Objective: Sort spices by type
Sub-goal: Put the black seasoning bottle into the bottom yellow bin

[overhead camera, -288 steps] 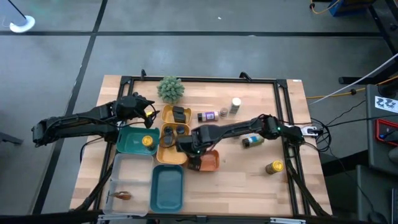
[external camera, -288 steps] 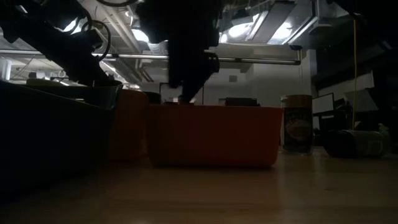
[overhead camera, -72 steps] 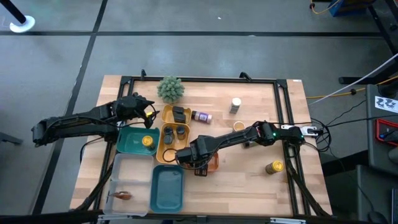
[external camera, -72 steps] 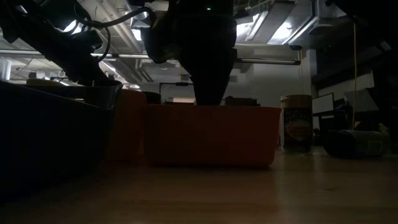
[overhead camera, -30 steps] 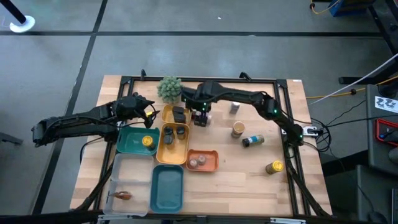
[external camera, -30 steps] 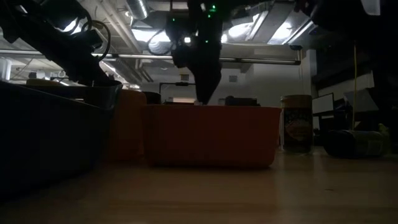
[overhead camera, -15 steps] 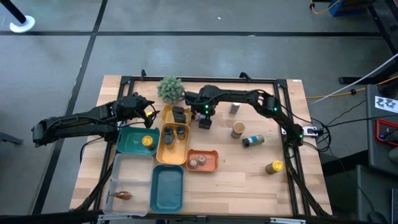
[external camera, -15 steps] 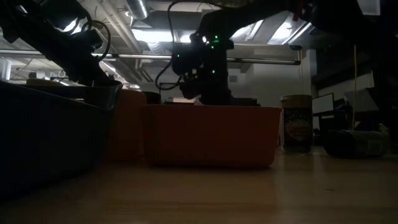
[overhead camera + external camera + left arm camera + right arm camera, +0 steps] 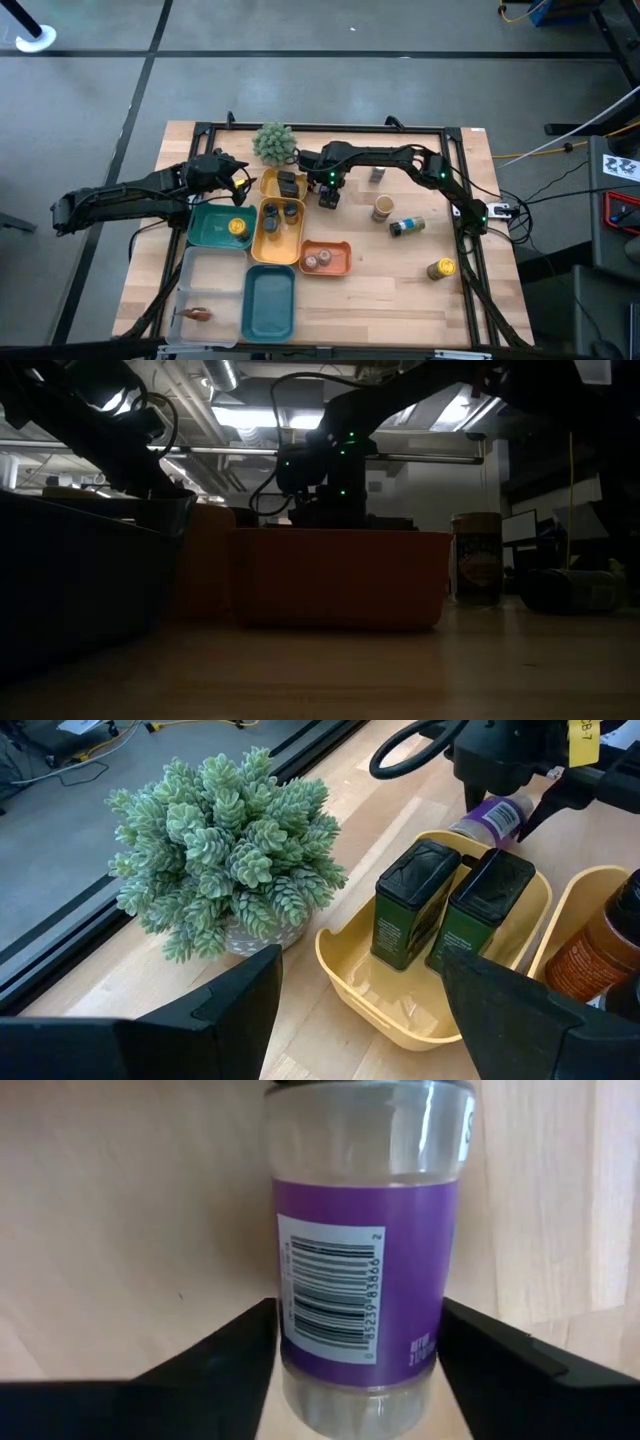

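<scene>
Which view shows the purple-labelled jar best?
The right wrist view: the purple jar fills it, barcode readable, between the right claw fingers. The left wrist view shows part of it beyond the yellow tray; the high view hides it under the claw; the low view doesn't show it.

Grey floor [image 9: 300, 60] surrounds the wooden table [image 9: 400, 290]

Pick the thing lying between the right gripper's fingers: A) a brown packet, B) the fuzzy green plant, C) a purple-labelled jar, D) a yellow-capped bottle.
C: the right wrist view shows the purple-labelled jar, barcode facing the camera, lying on the wood between the right gripper's two dark fingers.
</scene>
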Motion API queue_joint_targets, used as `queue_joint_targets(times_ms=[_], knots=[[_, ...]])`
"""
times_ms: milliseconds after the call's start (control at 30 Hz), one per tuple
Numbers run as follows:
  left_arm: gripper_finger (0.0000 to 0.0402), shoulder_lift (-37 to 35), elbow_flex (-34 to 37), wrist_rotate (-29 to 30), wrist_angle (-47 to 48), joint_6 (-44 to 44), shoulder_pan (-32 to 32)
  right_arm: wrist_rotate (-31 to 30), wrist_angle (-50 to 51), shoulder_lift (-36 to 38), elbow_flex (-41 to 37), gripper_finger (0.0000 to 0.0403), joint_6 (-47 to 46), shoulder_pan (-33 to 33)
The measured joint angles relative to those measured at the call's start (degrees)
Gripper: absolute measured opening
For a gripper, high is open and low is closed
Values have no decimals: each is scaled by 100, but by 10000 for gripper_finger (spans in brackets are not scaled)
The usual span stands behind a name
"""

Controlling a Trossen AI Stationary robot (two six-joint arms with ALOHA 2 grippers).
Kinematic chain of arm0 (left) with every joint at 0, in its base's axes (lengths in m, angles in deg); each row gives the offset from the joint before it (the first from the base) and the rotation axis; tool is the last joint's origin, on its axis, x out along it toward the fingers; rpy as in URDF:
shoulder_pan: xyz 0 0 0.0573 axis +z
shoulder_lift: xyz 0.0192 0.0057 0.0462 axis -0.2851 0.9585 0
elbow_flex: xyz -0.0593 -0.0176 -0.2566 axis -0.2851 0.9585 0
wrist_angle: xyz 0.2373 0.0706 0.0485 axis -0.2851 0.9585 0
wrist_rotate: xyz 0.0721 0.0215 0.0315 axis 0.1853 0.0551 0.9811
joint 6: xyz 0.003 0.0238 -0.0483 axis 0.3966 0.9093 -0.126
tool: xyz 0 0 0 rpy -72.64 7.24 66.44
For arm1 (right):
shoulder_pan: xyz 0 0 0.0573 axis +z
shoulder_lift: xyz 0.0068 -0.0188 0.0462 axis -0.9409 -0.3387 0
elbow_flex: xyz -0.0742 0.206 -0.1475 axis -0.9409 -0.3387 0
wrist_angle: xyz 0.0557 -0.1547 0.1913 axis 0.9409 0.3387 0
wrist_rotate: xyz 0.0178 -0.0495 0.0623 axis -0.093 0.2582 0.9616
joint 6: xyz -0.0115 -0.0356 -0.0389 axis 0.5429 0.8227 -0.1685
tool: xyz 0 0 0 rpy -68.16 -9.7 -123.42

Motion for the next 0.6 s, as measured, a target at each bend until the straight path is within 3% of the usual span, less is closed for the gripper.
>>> queue_joint_targets(times_ms=[200,600], knots=[[263,-1,0,0,2,0,0,45,-4,0,0,193,7,0],[263,-1,0,-1,0,-2,0,208,689,0,183,185,-122,0]])
